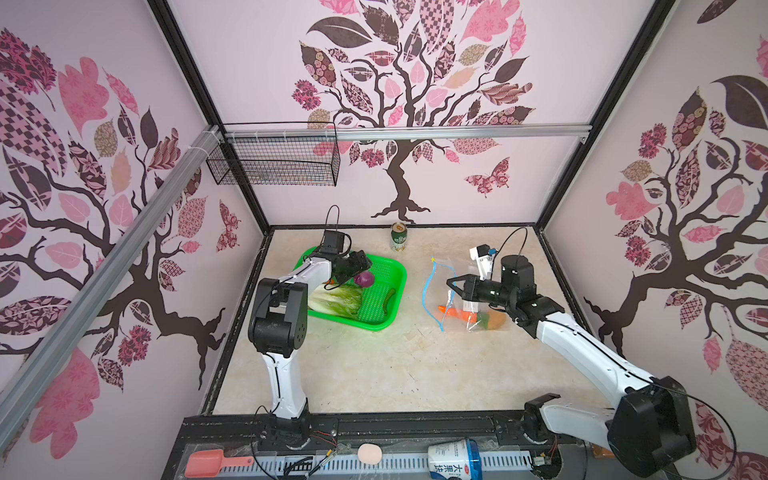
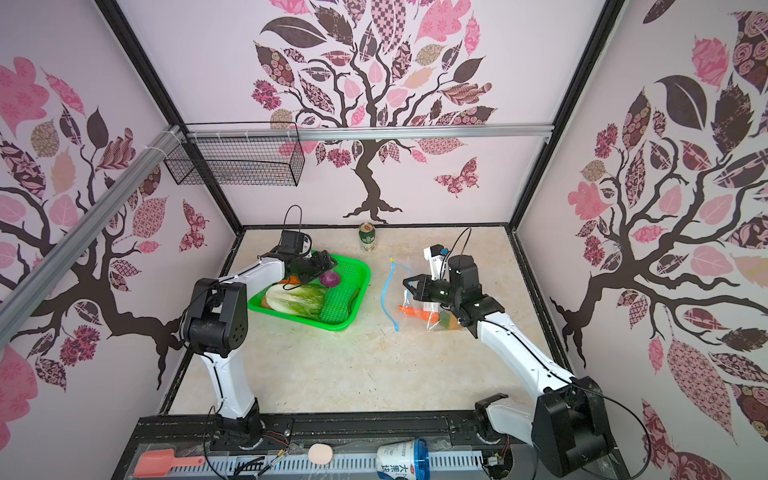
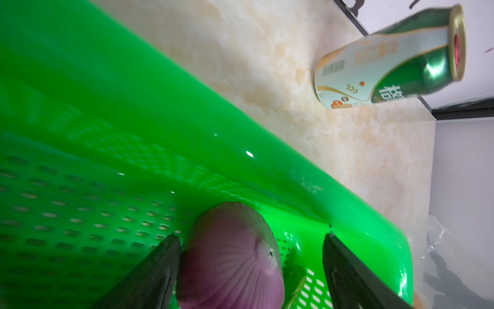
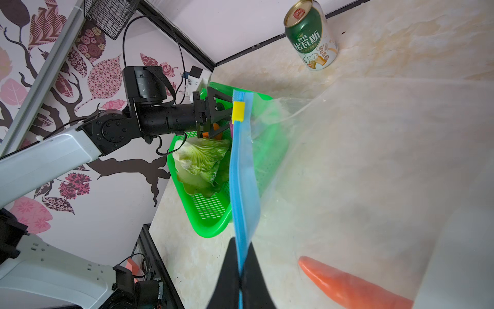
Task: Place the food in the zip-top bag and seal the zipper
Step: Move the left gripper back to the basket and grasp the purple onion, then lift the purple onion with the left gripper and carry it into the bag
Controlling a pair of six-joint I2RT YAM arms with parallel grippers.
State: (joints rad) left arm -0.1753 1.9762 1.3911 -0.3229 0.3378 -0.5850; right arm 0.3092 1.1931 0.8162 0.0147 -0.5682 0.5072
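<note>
My left gripper (image 3: 250,238) is open down in the green basket (image 1: 374,324), its fingers on either side of the purple onion (image 3: 230,256); one finger is close against it and a gap stays on the other side. Beside the onion (image 1: 365,278) lie the napa cabbage (image 1: 336,301) and a dark green piece (image 1: 390,297). My right gripper (image 4: 240,242) is shut on the blue zipper (image 4: 242,187) and holds the edge of the zip-top bag (image 4: 374,160) lifted. The yellow slider (image 4: 238,111) sits at the far end. A carrot (image 4: 347,286) lies inside the bag.
A green drink can (image 1: 399,237) stands at the back between basket and bag. A white device (image 1: 480,257) is behind my right arm. A black wire basket (image 1: 274,162) hangs on the back wall. A spatula (image 1: 208,463) and a cup (image 1: 455,459) lie on the front rail.
</note>
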